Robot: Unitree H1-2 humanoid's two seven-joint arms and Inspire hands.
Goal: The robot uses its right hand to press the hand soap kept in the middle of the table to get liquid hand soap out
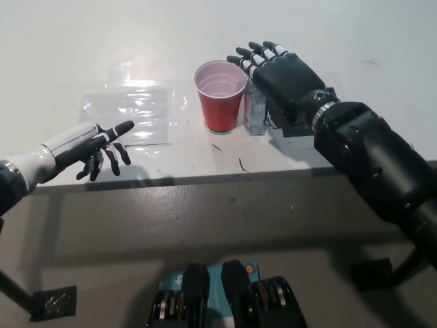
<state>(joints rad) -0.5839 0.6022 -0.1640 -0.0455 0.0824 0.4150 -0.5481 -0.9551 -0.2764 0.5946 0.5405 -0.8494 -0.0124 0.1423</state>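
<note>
So the black right hand [283, 74] is spread wide, palm down, holding nothing, hovering right over the clear plastic soap bottle [255, 111]; can't tell if it's actually touching. The bottle stands upright under its fingers, just beside a red plastic cup [220, 96]. The white left hand [89, 147] rests open, well off at the white table [82, 48] edge.

Red cup [220, 102] with pale inside, clear soap bottle [255, 113], white desk [82, 48], black right hand [283, 72], white left hand [85, 147] with black fingertips
</note>
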